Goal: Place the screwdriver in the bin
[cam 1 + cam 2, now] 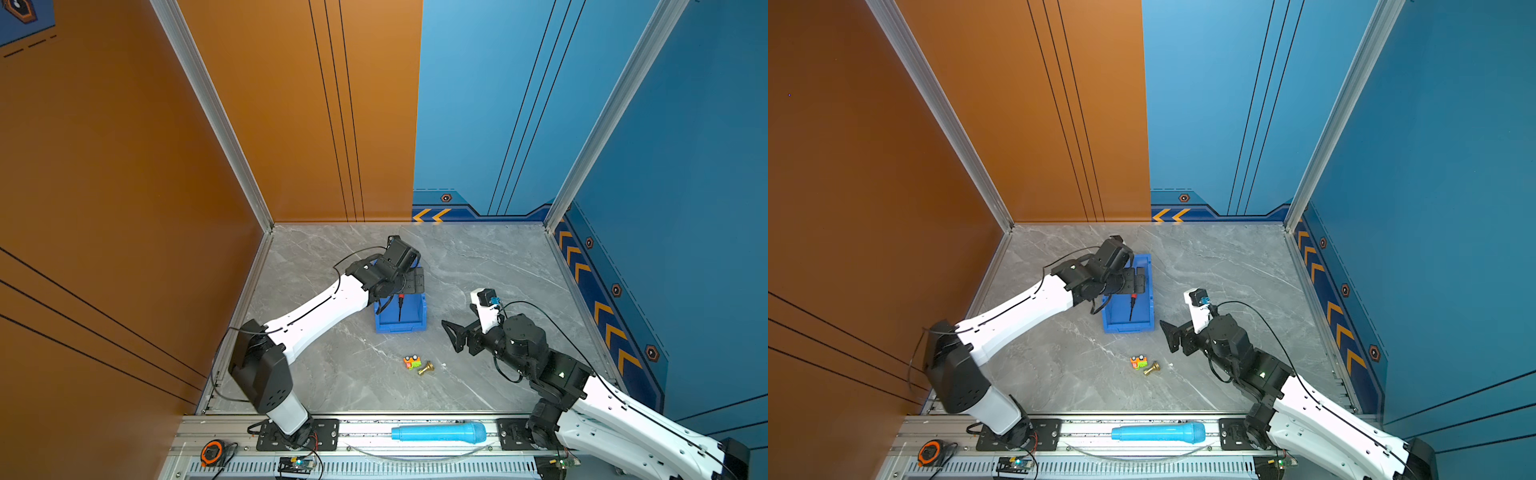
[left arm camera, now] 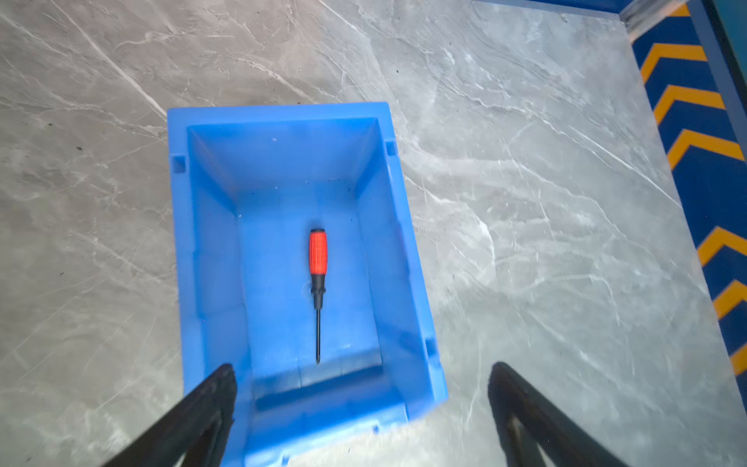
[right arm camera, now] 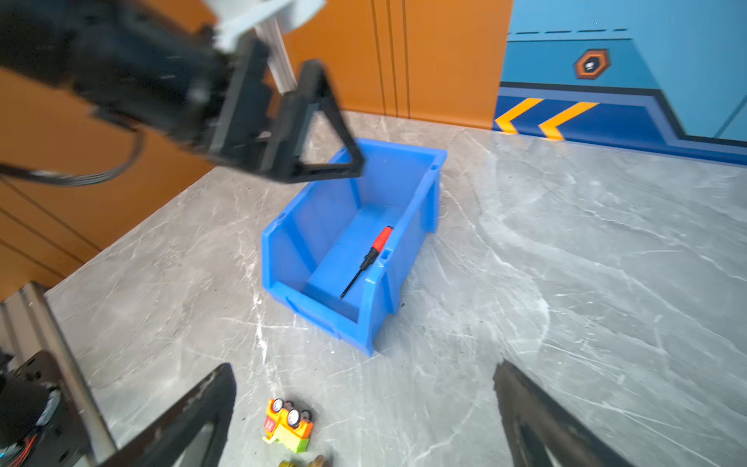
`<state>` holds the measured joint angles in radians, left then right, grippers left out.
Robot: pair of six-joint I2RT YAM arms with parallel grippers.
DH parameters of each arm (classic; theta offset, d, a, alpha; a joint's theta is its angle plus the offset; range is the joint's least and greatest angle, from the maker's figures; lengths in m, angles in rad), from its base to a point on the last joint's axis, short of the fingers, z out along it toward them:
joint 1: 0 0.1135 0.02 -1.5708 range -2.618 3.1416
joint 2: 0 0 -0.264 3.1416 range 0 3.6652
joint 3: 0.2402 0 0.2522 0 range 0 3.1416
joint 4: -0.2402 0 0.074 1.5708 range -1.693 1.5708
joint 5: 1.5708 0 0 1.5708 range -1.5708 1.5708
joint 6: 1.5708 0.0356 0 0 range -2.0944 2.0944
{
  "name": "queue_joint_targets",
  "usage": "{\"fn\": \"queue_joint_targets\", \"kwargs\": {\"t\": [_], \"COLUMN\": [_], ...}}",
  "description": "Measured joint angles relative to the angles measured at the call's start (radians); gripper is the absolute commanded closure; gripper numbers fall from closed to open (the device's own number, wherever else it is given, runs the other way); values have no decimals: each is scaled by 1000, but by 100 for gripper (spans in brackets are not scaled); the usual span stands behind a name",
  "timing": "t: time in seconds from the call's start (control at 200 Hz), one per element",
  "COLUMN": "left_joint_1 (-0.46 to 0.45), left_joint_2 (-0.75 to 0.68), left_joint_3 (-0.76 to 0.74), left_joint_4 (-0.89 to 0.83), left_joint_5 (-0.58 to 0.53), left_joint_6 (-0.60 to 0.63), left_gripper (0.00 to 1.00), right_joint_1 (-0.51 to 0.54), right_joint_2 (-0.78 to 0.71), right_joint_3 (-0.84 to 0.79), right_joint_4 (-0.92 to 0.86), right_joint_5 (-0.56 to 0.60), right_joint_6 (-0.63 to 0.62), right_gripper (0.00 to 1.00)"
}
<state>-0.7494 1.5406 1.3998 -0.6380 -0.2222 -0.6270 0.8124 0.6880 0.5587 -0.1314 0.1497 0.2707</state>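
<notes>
Item, as I see it: the screwdriver lies flat on the floor of the bin, with its shaft toward the low front edge.

Left gripper: above the bin, fingers spread wide, holding nothing.

Right gripper: also wide apart and empty, beside the bin, near a toy car and a brass fitting.

You'll see a red-orange handle with black collar and shaft on the screwdriver, a bright blue bin, a grey counter veined white (marble-like), and, at six o'clock from the bin in a top view, an orange-and-green toy.
</notes>
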Motion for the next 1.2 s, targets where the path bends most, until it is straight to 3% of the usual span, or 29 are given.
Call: {"fn": "queue_joint_targets", "kwargs": {"t": [0.245,0.451,0.621,0.926,1.201], "left_joint_1": [19,179,279,438,555], "left_joint_2": [-375,-550,-618,-631,-462], "left_joint_3": [-260,-501,-695,-915,-951], "left_joint_4": [-40,12,164,477,777], "left_joint_5": [-79,-101,-151,-232,-242], "left_joint_6": [53,100,182,385,528], "left_gripper": [2,2,2,2,2], "right_joint_1": [-138,-258,-344,-519,-658], "right_joint_2": [-58,-4,97,203,376], "right_joint_3": [-2,-2,-2,-53,-141], "right_joint_4": [-55,-90,-93,36,302], "right_joint_5": [50,92,153,183,59], "right_joint_6": [31,75,83,-14,-135], "right_gripper": [0,0,0,0,0]}}
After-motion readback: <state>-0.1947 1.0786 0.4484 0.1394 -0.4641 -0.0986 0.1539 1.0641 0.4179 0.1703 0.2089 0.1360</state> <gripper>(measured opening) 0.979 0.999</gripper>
